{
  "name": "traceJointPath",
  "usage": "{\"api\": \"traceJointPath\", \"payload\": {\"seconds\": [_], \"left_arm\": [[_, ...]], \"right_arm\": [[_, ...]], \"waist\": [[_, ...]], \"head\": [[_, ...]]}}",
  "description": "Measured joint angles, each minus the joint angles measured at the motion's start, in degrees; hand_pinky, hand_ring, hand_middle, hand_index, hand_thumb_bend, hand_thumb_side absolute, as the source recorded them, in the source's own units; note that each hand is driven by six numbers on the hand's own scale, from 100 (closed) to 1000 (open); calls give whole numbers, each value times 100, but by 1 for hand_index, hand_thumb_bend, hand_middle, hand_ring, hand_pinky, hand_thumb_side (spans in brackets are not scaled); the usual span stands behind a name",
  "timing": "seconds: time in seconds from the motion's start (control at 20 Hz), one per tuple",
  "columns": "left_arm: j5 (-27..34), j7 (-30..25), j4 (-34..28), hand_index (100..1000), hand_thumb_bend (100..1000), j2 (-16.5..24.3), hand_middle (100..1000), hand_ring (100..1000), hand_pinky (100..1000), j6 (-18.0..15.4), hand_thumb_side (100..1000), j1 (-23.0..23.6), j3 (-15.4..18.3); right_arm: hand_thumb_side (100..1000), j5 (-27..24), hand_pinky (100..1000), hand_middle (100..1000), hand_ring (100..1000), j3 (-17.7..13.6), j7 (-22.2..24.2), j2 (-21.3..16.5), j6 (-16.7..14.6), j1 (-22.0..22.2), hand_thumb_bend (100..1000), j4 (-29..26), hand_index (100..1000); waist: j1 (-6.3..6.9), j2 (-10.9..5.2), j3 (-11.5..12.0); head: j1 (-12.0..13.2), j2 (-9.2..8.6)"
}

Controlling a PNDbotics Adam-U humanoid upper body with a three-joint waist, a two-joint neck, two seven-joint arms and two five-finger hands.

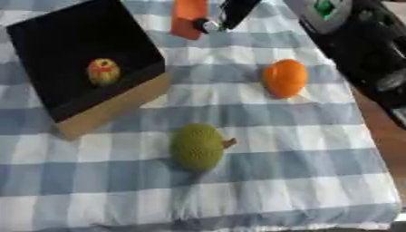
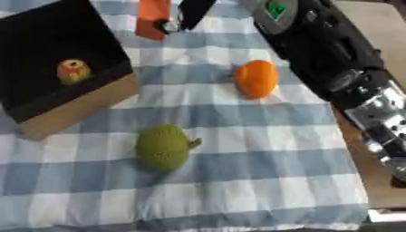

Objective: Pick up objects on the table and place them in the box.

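We looked down on a table [image 1: 317,181] covered by a blue-and-white checked cloth, its bare brown edge showing at the right of the frame. At upper left sat the box [image 1: 111,108], black inside, with a small yellow-red fruit [image 1: 103,71] in it. A green fruit [image 1: 196,147] lay at lower centre and an orange fruit [image 1: 285,78] right of centre, well apart. Our right arm [image 2: 333,54] ran down the right side; we could not tell its hand's state.
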Motion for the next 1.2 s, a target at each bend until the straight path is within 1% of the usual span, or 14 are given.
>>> {"api": "traceJointPath", "payload": {"seconds": [0.15,0.35,0.45,0.65,0.85,0.9,0.95,1.05,1.1,1.15,1.2], "left_arm": [[132,-175,0,797,557,-92,744,866,753,-84,622,-159,-147],[259,-351,0,797,564,-196,741,860,754,-179,613,-341,-265],[309,-408,0,796,570,-236,737,854,756,-249,604,-429,-295],[405,-479,0,796,576,-264,734,846,758,-468,598,-604,-374],[513,-592,0,796,573,-292,733,845,758,-633,599,-724,-473],[534,-620,0,796,572,-292,733,846,758,-656,601,-740,-497],[553,-646,0,796,572,-293,734,846,758,-674,601,-759,-512],[578,-697,0,796,571,-296,735,848,758,-689,602,-767,-540],[591,-713,0,796,571,-296,734,848,757,-686,602,-767,-540],[603,-724,0,795,572,-297,733,848,757,-684,601,-767,-540],[611,-729,0,794,572,-297,733,849,756,-681,601,-767,-540]], "right_arm": [[100,3,841,375,782,-3,-55,212,-19,-156,100,29,928],[100,93,841,368,782,-79,-179,526,-71,-348,100,144,926],[100,179,841,364,782,-132,-249,709,-108,-432,100,236,925],[100,397,841,361,782,-223,-407,1098,-219,-555,100,463,924],[100,655,841,372,784,-274,-557,1417,-346,-585,100,721,930],[100,723,842,390,789,-279,-598,1466,-375,-584,100,775,936],[100,789,844,435,800,-278,-634,1507,-409,-578,100,819,945],[100,909,853,586,872,-266,-671,1545,-479,-543,100,882,974],[100,948,863,648,908,-247,-656,1560,-526,-525,100,905,979],[100,975,883,740,960,-239,-621,1571,-571,-521,100,915,986],[280,990,906,797,999,-240,-574,1571,-618,-513,100,915,993]], "waist": [[-48,6,150],[-52,7,284],[-52,16,364],[-79,99,508],[-110,127,596],[-111,132,630],[-113,139,651],[-144,149,656],[-154,152,657],[-156,155,659],[-156,155,659]], "head": [[-186,0],[-379,1],[-473,1],[-689,-8],[-842,-64],[-872,-81],[-895,-106],[-921,-117],[-922,-127],[-921,-137],[-917,-146]]}}
